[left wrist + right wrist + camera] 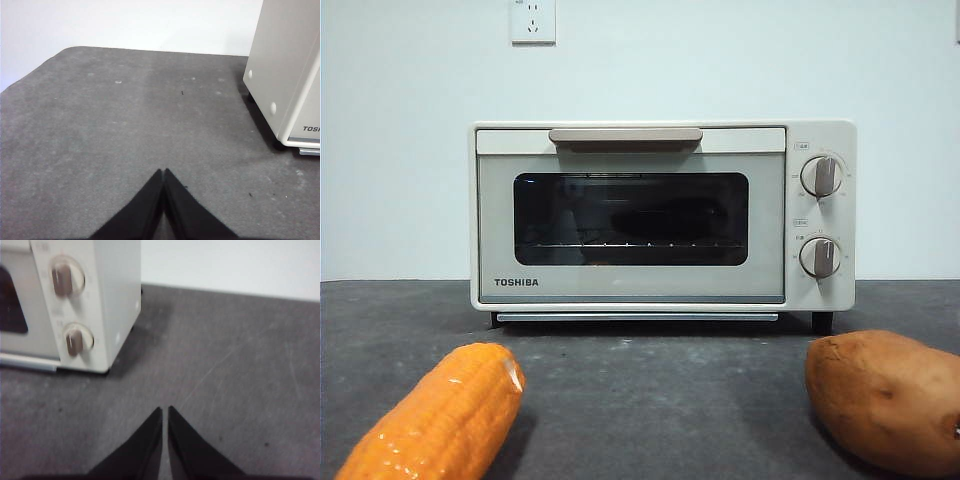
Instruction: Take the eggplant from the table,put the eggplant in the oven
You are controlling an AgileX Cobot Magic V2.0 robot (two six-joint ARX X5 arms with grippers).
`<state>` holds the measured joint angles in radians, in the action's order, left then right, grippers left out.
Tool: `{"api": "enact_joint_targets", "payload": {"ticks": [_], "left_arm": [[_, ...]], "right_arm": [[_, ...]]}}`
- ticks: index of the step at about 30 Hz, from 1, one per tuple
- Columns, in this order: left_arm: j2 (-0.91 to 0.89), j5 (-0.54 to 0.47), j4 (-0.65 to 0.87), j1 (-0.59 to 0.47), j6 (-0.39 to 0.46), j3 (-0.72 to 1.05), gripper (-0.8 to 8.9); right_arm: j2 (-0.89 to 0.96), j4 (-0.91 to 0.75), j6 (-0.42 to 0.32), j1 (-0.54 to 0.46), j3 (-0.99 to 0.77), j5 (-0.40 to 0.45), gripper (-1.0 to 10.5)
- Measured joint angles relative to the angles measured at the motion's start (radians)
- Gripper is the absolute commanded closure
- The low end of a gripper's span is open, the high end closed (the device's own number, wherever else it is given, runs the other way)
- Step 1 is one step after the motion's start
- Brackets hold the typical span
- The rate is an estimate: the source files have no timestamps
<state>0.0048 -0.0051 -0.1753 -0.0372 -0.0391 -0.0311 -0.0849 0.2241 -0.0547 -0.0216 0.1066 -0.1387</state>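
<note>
Oven [630, 215] sits at the back of the table [650, 400], door shut, handle [625, 135] across the top edge of the door, two knobs [820, 176] stacked on its right panel. Through the dark window a long dark shape lies on the wire rack [620, 243], reads as the eggplant [670, 216], but the glass is too dim to make out colour or stem, so treat that as likely, not confirmed. No eggplant out on the table in any view. Front of the table: corn [435, 420] low on the left, lying at an angle, cut off by the frame edge; sweet potato [885, 400] low on the right, also partly cut off. Both well apart from the oven and from each other. Wall socket [532, 20] above the oven on the white wall. Left gripper [163, 172]: jaws closed tip to tip, nothing between them, over bare table, with the oven's side and front corner near it. Right gripper [165, 411]: jaws closed but for a hairline slit, holding nothing, over bare table beside the oven's knob side; that view is slightly blurred. Neither gripper touches the oven, and neither arm shows in the front view.
</note>
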Motion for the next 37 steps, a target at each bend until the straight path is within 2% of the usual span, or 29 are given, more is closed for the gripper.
{"api": "enact_joint_targets", "payload": {"ticks": [12,37], "left_arm": [[0.000,0.000,0.000,0.000,0.000,0.000,8.08],[0.000,0.000,0.000,0.000,0.000,0.000,8.08]], "right_arm": [[0.081,-0.061,0.078,0.000,-0.081,-0.009,9.4],[0.081,-0.062,0.089,0.000,-0.081,-0.010,9.4]]}}
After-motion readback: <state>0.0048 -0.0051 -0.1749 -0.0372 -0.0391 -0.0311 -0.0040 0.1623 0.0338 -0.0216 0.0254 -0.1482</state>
